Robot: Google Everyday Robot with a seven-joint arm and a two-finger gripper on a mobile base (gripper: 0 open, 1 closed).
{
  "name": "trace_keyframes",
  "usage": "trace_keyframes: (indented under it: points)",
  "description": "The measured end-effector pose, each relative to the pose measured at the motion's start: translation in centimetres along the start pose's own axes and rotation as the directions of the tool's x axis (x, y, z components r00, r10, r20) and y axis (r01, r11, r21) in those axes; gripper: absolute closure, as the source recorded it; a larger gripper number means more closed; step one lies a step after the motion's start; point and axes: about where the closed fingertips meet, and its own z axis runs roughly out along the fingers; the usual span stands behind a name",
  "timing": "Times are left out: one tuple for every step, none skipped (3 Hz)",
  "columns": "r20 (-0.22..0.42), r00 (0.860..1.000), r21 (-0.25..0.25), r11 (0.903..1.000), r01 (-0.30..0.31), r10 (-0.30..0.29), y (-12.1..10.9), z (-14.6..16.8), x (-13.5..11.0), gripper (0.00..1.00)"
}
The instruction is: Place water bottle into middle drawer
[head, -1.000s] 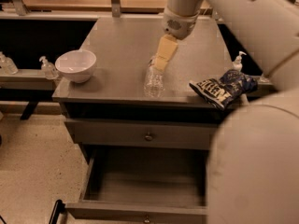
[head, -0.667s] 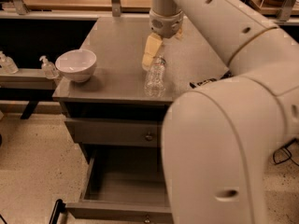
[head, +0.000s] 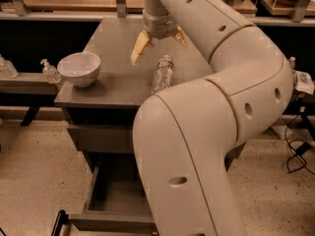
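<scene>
The water bottle [head: 162,74] lies on its side on the grey cabinet top [head: 113,58], cap toward the back, clear and crinkled. My gripper [head: 158,44] hangs just above and behind the bottle's cap end, its tan fingers [head: 139,49] spread apart and holding nothing. The middle drawer [head: 115,200] is pulled out at the bottom of the cabinet, its grey inside partly hidden by my arm. My big white arm fills the right and lower part of the view.
A white bowl [head: 78,68] stands on the cabinet top's left front corner. A shut drawer front [head: 101,136] sits above the open one. Pump-top dispenser bottles [head: 49,72] stand on a low shelf to the left. Cables lie on the floor at right.
My gripper has moved back and to the left from over the bottle and has turned. My arm has swung in front and now hides the snack bag and the cabinet's right side.
</scene>
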Motion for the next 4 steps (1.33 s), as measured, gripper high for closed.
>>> trace_keyframes:
  points:
    - [-0.012,0.981,-0.024,0.9803,-0.196,0.196,0.1,-0.2,0.5,0.0]
    - [-0.034,0.946,-0.062,0.9442,-0.323,0.322,-0.3,0.0,2.0,0.0]
    - [-0.069,0.928,-0.074,0.9256,-0.371,0.367,0.1,0.8,3.5,0.0]
    - [-0.113,0.93,-0.053,0.9323,-0.358,0.35,1.5,2.6,4.5,0.21]
